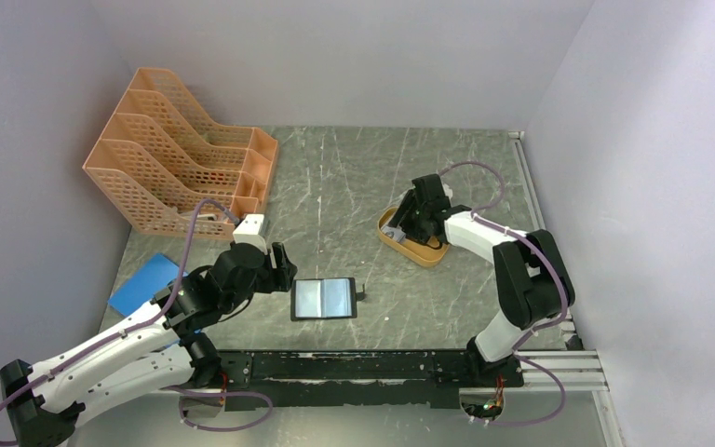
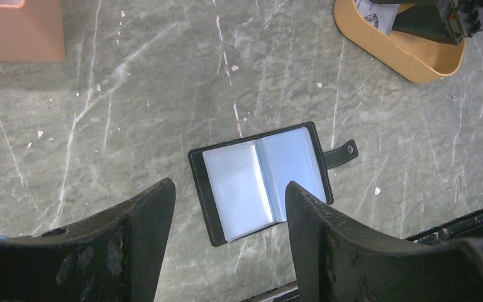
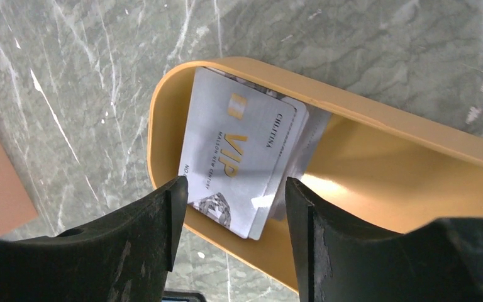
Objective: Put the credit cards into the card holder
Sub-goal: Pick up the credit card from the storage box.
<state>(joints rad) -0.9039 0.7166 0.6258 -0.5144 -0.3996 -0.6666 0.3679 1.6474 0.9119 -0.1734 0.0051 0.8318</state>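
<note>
Top external view: a grey marbled table (image 1: 335, 186) carries one small black leather-like bifold card holder (image 1: 324, 299), lying open near the middle of the near edge with its clear pockets up and its snap tab pointing right. One orange oval tray (image 1: 411, 244) lies right of centre, well apart from the holder. One orange mesh file rack (image 1: 177, 149) of four slots occupies the far-left corner. One flat blue sheet (image 1: 144, 282) lies at the left edge.

Left wrist view: the left gripper (image 2: 227, 189) hovers over the holder, jaws wide, holding nothing.

Right wrist view: the right gripper (image 3: 234, 182) hangs over the tray's end with its jaws parted and nothing clamped. Below it, inside the tray, is the stack of pale grey-white plastic credit cards (image 3: 239, 151). The top card bears gold VIP print. At least three card edges show, but the exact count cannot be told. No card is in the holder.

Hazards, as judged:
- The cards are thin and stacked, so the fingers could lift several at once or slip off the top one.
- A push against the tray wall could slide or tip the light tray.
- Nothing pins the holder, so it could skid or fold shut when a card is pressed into a pocket.
</note>
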